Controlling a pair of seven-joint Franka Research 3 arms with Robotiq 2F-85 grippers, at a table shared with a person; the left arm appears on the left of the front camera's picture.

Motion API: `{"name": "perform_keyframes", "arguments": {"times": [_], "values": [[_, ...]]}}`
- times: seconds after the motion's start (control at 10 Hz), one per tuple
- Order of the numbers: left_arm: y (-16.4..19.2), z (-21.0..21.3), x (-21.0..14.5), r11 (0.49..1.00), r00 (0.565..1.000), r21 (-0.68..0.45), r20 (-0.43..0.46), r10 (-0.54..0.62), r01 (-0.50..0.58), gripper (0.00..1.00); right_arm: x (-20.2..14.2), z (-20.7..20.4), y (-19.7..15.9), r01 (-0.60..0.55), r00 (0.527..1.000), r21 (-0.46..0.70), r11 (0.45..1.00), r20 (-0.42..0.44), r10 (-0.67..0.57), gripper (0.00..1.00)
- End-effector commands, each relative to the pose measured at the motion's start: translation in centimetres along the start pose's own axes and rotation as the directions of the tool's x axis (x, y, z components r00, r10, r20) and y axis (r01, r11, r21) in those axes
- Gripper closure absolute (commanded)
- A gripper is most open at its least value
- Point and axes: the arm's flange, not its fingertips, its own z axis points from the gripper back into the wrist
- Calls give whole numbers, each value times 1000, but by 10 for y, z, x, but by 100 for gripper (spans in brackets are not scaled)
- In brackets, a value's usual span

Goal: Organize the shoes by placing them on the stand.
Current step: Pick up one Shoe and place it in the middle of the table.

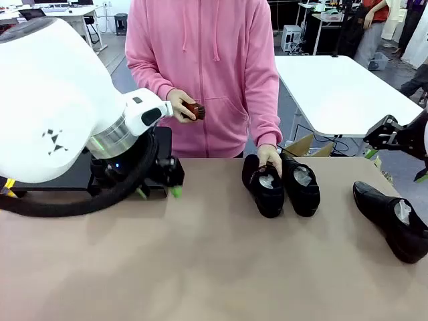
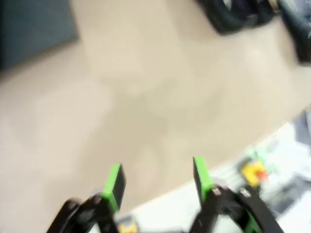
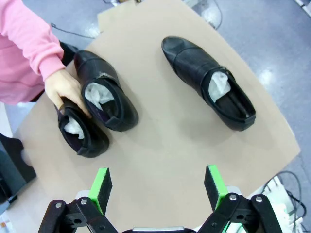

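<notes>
The brown table (image 1: 200,267) carries 3 shoes (image 3: 209,87), none of them on the stand (image 1: 60,175), which sits at the far left behind the bulky left arm (image 1: 53,100). A person (image 1: 207,67) in pink stands across the table, 1 hand (image 1: 269,158) on the left shoe (image 1: 266,188) of a side-by-side pair mid-table. The 3rd shoe (image 1: 394,219) lies well apart to the right. The right wrist view shows white paper in all 3 and the right claw (image 3: 158,187) apart, empty. The blurred left wrist view shows the left claw (image 2: 158,179) apart over bare table. The front view adds a brush (image 1: 195,110) in the other hand (image 1: 179,103).
</notes>
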Motion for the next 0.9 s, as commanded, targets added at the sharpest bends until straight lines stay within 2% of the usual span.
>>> {"name": "perform_keyframes", "arguments": {"times": [0.0,0.1,0.3,0.4,0.5,0.6,0.7,0.8], "values": [[22,1,17,996,963,-72,-261,-67,49,27,-14,5,-12,-108,992,-28,994,-69,106,0],[23,-4,20,995,953,-87,-293,-74,50,27,-19,6,-21,-156,981,-38,987,-120,151,0],[28,-8,29,995,957,-98,-287,-44,16,27,-25,1,-44,-232,949,-20,972,-224,222,0],[19,-12,7,993,956,-112,-287,-63,31,27,-23,-11,-58,-331,903,-7,944,-293,315,0],[19,-12,7,993,956,-112,-287,-63,31,27,-20,-18,-70,-431,845,11,902,-346,408,0],[19,-12,7,993,956,-112,-287,-63,31,27,-10,-26,-79,-482,814,18,876,-361,455,0],[19,-12,7,993,956,-112,-287,-63,31,27,-2,-34,-86,-589,751,47,807,-338,567,0],[19,-12,7,993,956,-112,-287,-63,31,27,6,-47,-90,-689,649,133,713,-327,687,0]]}}
